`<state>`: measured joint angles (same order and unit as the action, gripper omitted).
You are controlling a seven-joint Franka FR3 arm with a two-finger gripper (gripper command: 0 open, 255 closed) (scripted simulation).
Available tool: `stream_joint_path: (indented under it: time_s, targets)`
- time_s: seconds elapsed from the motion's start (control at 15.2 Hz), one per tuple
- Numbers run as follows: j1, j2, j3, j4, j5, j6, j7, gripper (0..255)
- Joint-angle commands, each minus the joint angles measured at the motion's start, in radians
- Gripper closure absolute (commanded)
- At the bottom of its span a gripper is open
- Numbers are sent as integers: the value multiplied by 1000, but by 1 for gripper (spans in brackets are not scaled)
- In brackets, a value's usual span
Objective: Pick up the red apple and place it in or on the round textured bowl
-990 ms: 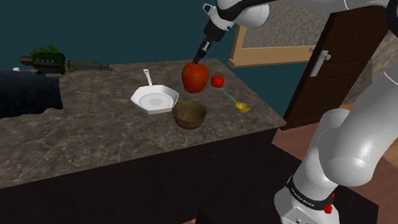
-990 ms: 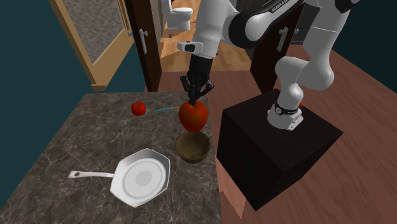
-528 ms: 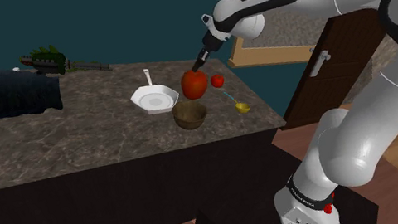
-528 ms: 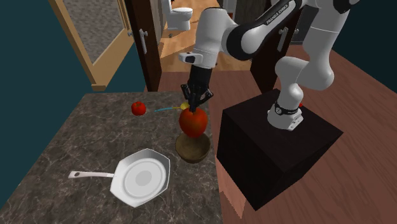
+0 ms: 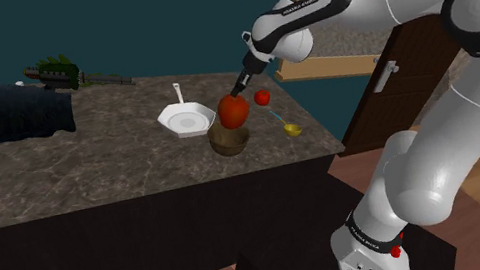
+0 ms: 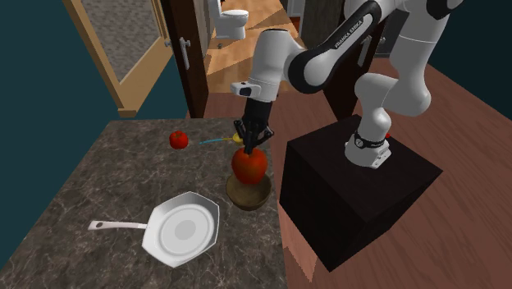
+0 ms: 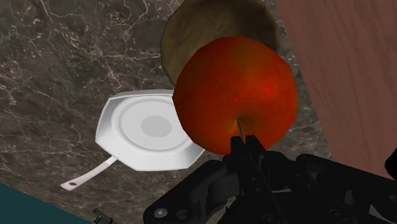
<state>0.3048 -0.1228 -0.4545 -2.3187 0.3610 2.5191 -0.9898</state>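
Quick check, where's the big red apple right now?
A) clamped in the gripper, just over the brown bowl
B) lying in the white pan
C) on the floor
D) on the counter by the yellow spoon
A: the gripper pinches the red apple at its stem, right over the brown bowl and clear of the white pan.

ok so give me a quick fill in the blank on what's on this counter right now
1. The gripper is shut on the ____ apple.
2. Right under the apple sits the ____ bowl.
3. The white pan beside the bowl has one long ____.

Missing words: red; brown; handle
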Motion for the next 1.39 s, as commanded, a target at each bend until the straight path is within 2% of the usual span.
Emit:
stream_joint_path:
  time_s: [0.0,0.26,0.79,0.86,1.19,1.32]
  targets:
    - [6,15,-2,-13,23,25,-20,255]
    - [17,56,-9,-34,88,75,-78,255]
    - [17,56,-9,-34,88,75,-79,255]
    - [17,56,-9,-34,88,75,-79,0]
    - [17,55,-9,-35,88,75,-78,0]
    - [-1,-13,-8,-41,8,27,-23,0]
